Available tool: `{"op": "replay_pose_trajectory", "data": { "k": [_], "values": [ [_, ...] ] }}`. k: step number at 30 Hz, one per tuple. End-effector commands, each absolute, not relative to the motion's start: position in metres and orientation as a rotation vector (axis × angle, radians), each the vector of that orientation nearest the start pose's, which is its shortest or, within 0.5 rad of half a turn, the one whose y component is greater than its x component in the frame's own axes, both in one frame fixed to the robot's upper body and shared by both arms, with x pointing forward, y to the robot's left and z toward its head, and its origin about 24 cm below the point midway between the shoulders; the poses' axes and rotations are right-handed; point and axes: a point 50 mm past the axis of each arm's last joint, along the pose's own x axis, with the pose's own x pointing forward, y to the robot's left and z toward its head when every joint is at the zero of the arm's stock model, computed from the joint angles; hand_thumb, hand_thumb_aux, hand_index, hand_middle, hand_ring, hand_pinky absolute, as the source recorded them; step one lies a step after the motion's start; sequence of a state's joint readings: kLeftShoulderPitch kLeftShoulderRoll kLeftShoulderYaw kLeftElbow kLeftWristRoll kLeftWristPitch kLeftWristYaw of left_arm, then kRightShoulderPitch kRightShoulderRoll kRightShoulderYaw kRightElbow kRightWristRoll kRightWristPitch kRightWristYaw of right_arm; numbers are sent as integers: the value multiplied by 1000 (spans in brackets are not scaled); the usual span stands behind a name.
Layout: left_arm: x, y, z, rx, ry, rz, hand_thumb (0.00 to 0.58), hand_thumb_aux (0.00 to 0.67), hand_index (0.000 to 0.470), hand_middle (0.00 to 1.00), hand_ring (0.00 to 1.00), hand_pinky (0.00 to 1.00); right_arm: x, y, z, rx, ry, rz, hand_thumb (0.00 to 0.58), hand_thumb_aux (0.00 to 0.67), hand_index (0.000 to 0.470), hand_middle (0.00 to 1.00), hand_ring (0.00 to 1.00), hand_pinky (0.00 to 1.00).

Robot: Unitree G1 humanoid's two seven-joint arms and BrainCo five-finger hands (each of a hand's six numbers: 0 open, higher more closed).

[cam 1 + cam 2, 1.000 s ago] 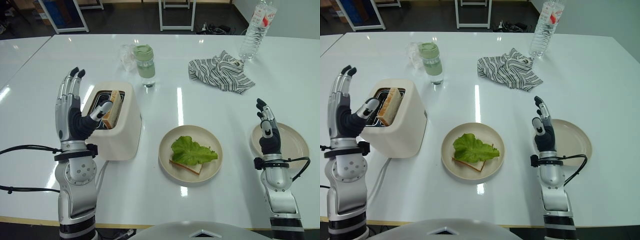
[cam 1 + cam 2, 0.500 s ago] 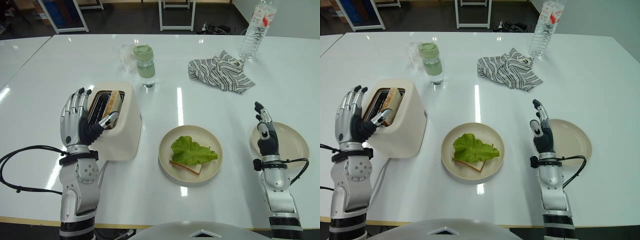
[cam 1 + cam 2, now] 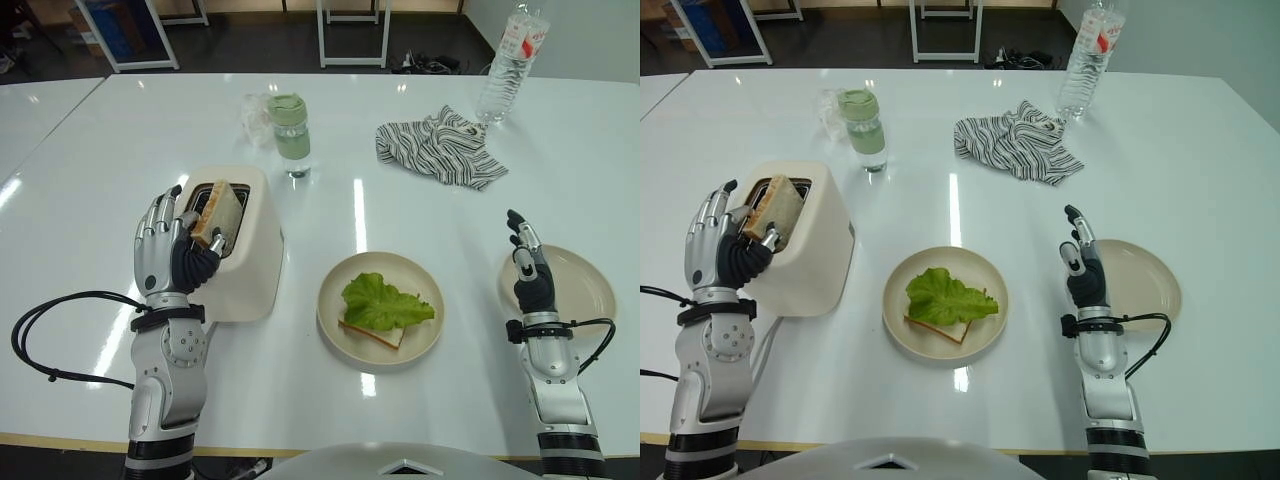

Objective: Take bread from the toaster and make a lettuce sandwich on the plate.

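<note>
On the white table [image 3: 90, 140] stands one cream-coloured toaster [image 3: 240, 265]. One toasted slice of bread [image 3: 222, 210] sticks up from its slot, leaning a little. The left hand [image 3: 165, 252] is at the toaster's left side with the fingers half curled. Its thumb and a finger seem to pinch the lower part of this slice.

There are two round beige plates. The middle plate [image 3: 330, 312] lies just right of the toaster. It carries a second slice of bread [image 3: 378, 336], lying flat, and one green lettuce leaf [image 3: 385, 302] on top of it. The right plate [image 3: 585, 285] lies well apart, near the table's right side. The right hand [image 3: 527, 275] is held upright at this plate's left rim, fingers stretched out, holding nothing.

Further back are two bottles: one pale green bottle with a lid [image 3: 291, 125] and one clear plastic water bottle [image 3: 503, 62]. One striped black-and-white cloth [image 3: 440, 147] lies crumpled between them.
</note>
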State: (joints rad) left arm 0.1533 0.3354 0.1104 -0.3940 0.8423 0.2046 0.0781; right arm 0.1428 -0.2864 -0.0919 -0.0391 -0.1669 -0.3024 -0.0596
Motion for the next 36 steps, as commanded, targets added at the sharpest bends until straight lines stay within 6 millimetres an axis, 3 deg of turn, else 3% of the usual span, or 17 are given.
{"op": "replay_pose_trajectory", "data": {
  "k": [1,7,8,11,14,17,18,19,20,26,30,32,36],
  "values": [
    [214,232,104,1118,-59,302,580,670,470,0,0,0,223,-224,64,-473,-214,-92,0,0,0,0,0,0],
    [215,233,130,1135,-244,448,580,670,470,0,0,0,222,-224,62,-477,-209,-94,0,0,0,0,0,0],
    [214,237,140,1161,-299,506,580,670,470,235,235,235,222,-223,62,-477,-208,-93,0,0,0,0,0,0],
    [210,243,170,1163,-476,639,580,670,470,267,267,267,223,-222,59,-476,-199,-89,0,0,0,0,0,0],
    [204,222,205,1104,-723,651,580,670,470,239,239,239,224,-222,56,-475,-190,-90,0,0,0,0,0,0],
    [208,190,221,967,-849,525,580,670,470,231,231,231,226,-222,53,-475,-184,-94,0,0,0,0,0,0],
    [209,179,223,862,-869,460,580,670,470,494,494,494,228,-222,53,-475,-183,-92,0,0,0,0,0,0],
    [210,170,224,787,-877,399,580,670,470,965,965,965,229,-221,53,-476,-184,-89,0,0,0,0,0,0],
    [210,162,225,719,-882,345,580,670,470,1000,1000,1000,230,-221,53,-476,-184,-87,0,0,0,0,0,0],
    [214,123,207,427,-781,-36,580,670,470,1000,1000,1000,228,-224,50,-473,-175,-99,0,0,0,0,0,0],
    [229,99,178,279,-606,-385,580,670,470,1000,1000,1000,227,-224,49,-466,-171,-110,0,0,0,0,0,0],
    [234,89,158,235,-504,-555,580,670,470,1000,1000,1000,228,-224,49,-464,-171,-112,0,0,0,0,0,0],
    [241,84,131,336,-395,-795,580,670,470,1000,1000,1000,227,-225,47,-462,-164,-116,0,0,0,0,0,0]
  ]
}}
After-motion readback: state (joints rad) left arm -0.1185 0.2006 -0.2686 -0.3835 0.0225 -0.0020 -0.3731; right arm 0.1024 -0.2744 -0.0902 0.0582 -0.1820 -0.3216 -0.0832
